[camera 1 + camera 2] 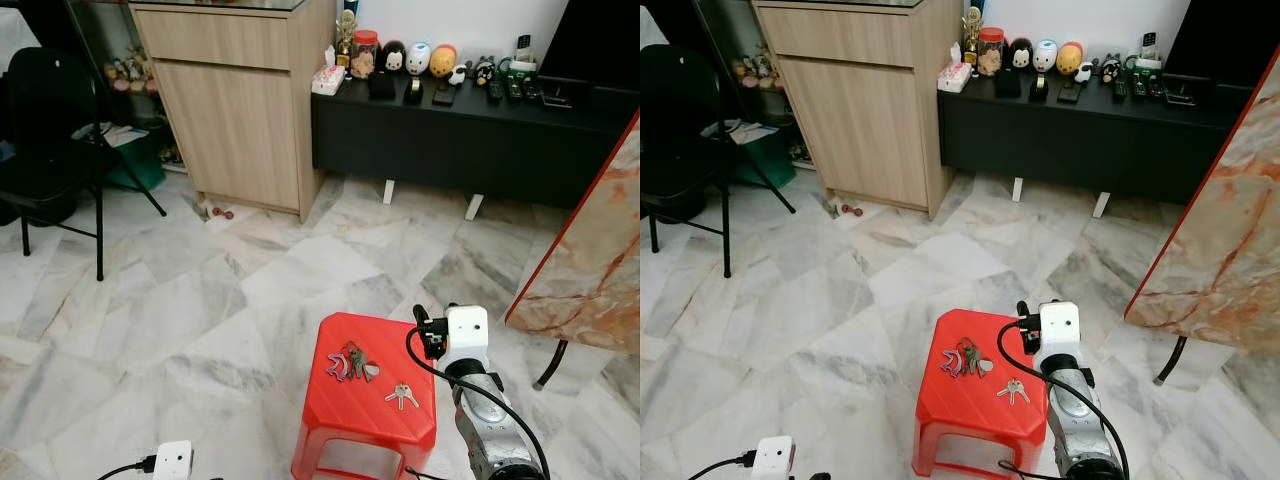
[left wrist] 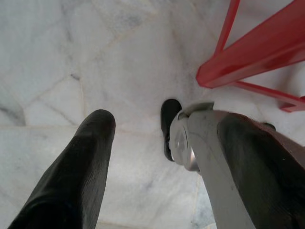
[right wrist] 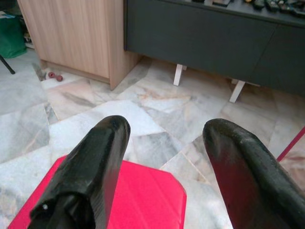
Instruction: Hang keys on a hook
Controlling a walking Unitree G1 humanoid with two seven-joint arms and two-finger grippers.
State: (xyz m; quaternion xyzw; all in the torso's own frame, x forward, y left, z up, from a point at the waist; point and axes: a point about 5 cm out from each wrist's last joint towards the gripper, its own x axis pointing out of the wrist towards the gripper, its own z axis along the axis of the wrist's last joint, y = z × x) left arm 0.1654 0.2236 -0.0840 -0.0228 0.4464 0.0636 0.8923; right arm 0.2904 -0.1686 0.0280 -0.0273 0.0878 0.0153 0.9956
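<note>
Keys (image 1: 352, 362) lie on a red stool (image 1: 340, 420) standing on marble floor (image 1: 200, 310).

No readable text, label, brand, number or sign anywhere. Possibly print on the tissue box (image 1: 327, 80) and the jar (image 1: 365, 53) on the black sideboard (image 1: 470, 140), but far too small and blurred to make out.
</note>
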